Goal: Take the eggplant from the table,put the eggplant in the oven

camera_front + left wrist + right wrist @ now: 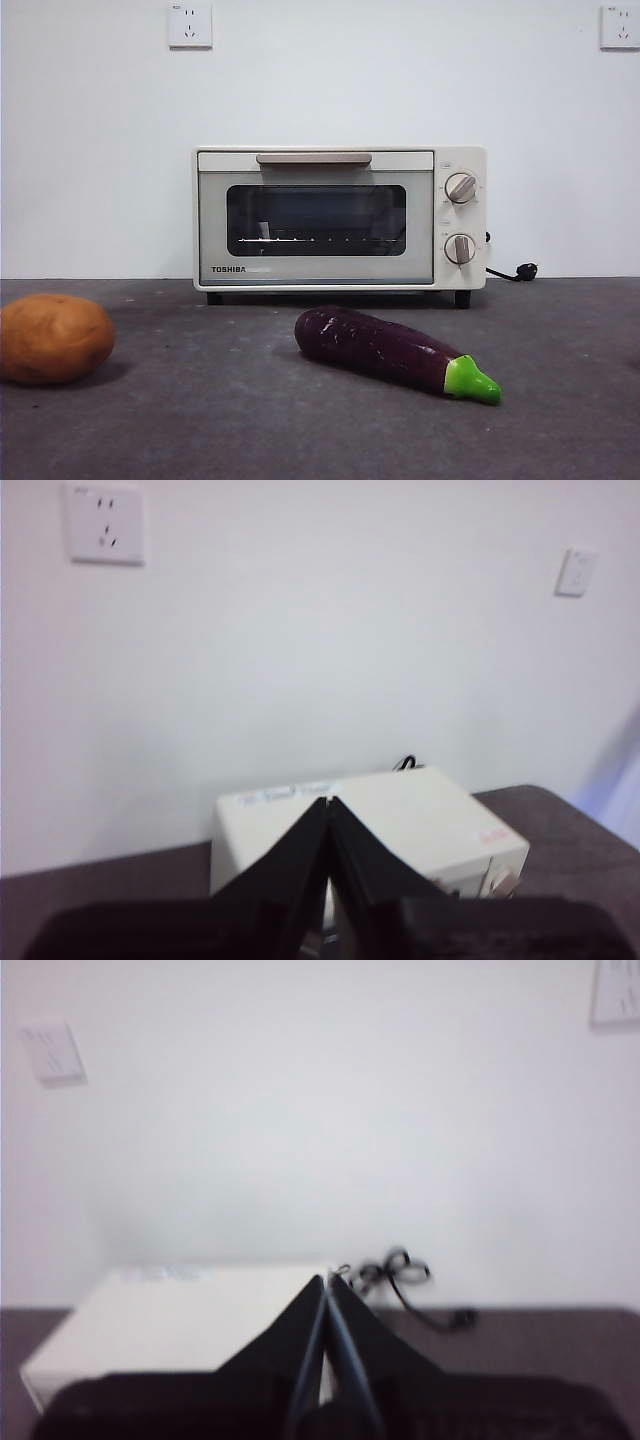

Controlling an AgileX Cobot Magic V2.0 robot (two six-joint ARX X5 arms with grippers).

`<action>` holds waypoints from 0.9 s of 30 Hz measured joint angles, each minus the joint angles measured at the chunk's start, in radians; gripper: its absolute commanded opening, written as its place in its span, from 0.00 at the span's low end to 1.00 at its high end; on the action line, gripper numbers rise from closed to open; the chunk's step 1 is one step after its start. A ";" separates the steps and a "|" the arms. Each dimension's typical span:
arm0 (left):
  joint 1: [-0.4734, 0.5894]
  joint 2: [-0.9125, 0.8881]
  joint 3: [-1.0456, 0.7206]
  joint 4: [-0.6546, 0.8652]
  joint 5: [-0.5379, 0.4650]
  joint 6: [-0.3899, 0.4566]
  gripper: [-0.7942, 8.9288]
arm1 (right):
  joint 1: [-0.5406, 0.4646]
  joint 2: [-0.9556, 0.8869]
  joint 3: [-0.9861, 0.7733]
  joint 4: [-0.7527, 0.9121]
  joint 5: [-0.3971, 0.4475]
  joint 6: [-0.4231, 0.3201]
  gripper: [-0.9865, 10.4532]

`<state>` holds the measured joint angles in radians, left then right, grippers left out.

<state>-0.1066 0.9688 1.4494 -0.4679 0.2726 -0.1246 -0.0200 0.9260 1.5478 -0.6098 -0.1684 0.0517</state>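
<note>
With the left tool (328,802) and right tool (327,1280) both clenched on nothing, the eggplant (385,349) on the counter (250,430) looks light, rigid and slippery, best gripped across its thick middle.

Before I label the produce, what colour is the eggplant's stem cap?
Bright green, on the glossy dark-purple eggplant; the front view shows it best.

Eggplant (385,349): glossy dark purple, lying flat on grey table (200,430), green stem cap pointing right and near. Oven (338,218): cream-white, door shut, standing farther back at centre, just behind eggplant, apart from it.
</note>
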 measured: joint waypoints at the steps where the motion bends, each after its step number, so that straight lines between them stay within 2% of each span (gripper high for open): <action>1: -0.006 0.019 0.033 -0.008 0.002 0.000 0.08 | 0.000 0.023 0.047 -0.002 -0.005 0.000 0.08; 10: -0.052 0.154 0.281 -0.104 0.025 0.000 0.08 | 0.000 0.164 0.358 -0.079 -0.040 0.000 0.08; 21: -0.113 0.208 0.323 -0.126 0.026 0.038 0.08 | 0.000 0.192 0.403 -0.124 -0.060 0.000 0.09; 23: -0.116 0.213 0.323 -0.127 0.026 0.039 0.08 | 0.000 0.192 0.403 -0.124 -0.085 0.000 0.13; 27: -0.124 0.223 0.323 -0.130 0.026 0.046 0.08 | 0.000 0.192 0.403 -0.123 -0.147 0.000 0.29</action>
<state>-0.2306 1.1919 1.7729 -0.5976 0.2981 -0.0784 -0.0200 1.1179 1.9507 -0.7330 -0.3153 0.0521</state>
